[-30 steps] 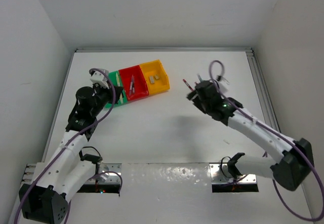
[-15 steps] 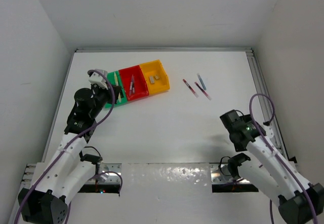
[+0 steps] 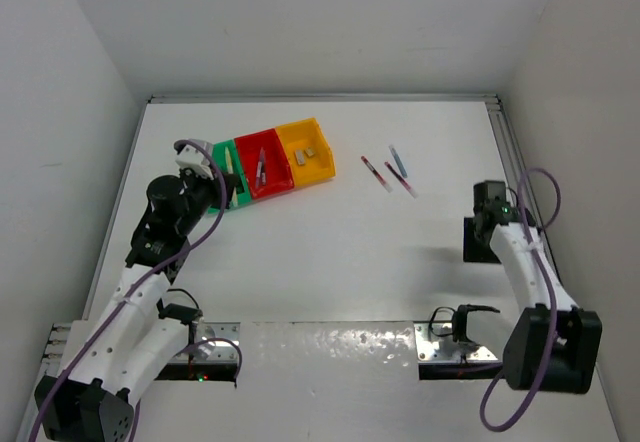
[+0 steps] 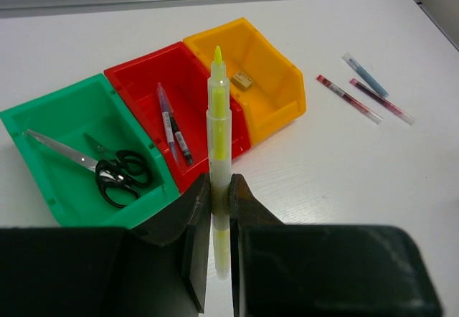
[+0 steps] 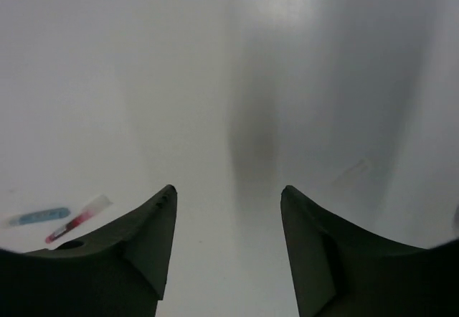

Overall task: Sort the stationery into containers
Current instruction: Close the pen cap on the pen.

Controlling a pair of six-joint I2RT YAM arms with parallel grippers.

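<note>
The left claw (image 4: 219, 191) is clamped on a yellow highlighter (image 4: 218, 109) aimed lengthwise at the red bin (image 4: 136, 80) just ahead, toward the bench's far-left corner — the right claw (image 5: 228, 209), apart and empty, hangs by the right edge.

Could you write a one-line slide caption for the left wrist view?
Left end effector grips a yellow highlighter facing green, red and yellow bins.

Left gripper (image 4: 219, 188) clamped, arm extended forward; right gripper (image 5: 228, 191) open, arm folded.
</note>
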